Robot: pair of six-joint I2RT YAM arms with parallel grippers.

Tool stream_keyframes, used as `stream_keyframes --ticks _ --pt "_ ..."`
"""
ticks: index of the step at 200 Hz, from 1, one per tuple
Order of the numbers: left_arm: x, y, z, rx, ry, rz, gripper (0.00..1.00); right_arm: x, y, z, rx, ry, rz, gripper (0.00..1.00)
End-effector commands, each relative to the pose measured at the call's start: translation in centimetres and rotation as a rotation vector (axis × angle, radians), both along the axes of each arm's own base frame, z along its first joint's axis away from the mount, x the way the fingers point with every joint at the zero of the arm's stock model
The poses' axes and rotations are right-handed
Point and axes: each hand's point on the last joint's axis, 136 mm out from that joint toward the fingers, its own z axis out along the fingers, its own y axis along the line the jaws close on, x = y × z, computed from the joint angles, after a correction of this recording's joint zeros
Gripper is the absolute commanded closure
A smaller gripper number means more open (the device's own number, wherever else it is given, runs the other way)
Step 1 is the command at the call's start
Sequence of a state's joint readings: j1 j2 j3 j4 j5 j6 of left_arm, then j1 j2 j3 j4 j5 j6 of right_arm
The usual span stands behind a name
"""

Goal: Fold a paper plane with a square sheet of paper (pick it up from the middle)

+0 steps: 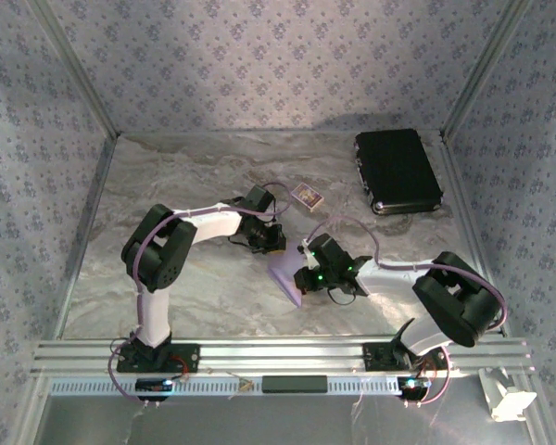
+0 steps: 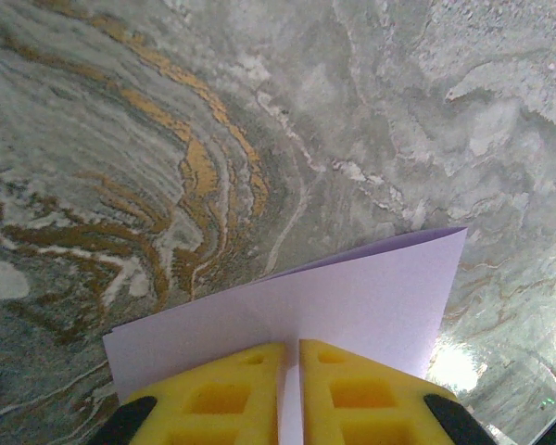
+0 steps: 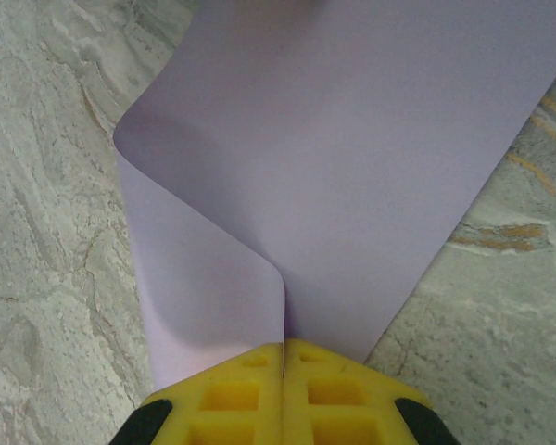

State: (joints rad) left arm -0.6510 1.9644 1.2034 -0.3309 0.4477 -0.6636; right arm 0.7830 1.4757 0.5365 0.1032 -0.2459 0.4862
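The square sheet of paper (image 1: 284,272) is pale lilac and lies under my two grippers near the middle of the table, bent over itself. My left gripper (image 1: 266,238) rests slightly open over its far side. In the left wrist view the yellow fingers (image 2: 224,394) stand nearly together around the left gripper (image 2: 291,357), with the sheet (image 2: 352,297) showing through the slit. My right gripper (image 1: 308,278) holds the near side. In the right wrist view the right gripper (image 3: 284,350) is shut on the paper (image 3: 352,139), which curls in a loop to the left.
A small patterned card (image 1: 308,196) lies just behind the grippers. A black case (image 1: 398,171) sits at the back right corner. Patterned walls close in the marbled table (image 1: 167,185) on three sides. A white object (image 1: 505,394) rests off the table at the near right.
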Motion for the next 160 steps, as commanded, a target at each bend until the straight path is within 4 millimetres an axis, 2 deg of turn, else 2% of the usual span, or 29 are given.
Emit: stream_keyframes --ticks 1,106,128,160 --pt "-0.7 1.4 -1.0 0.072 0.015 0.018 0.87 0.6 -0.2 -0.1 -0.025 -0.005 -0.012 1.0" --pt "-0.5 1.3 -0.7 0.068 0.006 0.019 0.86 0.6 -0.6 -1.0 -0.059 0.016 -0.021 1.0" --pt "0.0 0.9 0.2 0.048 -0.014 0.019 0.84 0.5 -0.7 -1.2 -0.066 0.02 -0.018 1.0" --pt "0.9 0.2 2.8 -0.013 -0.069 0.046 0.78 0.6 -0.5 -1.4 -0.065 0.018 0.006 1.0"
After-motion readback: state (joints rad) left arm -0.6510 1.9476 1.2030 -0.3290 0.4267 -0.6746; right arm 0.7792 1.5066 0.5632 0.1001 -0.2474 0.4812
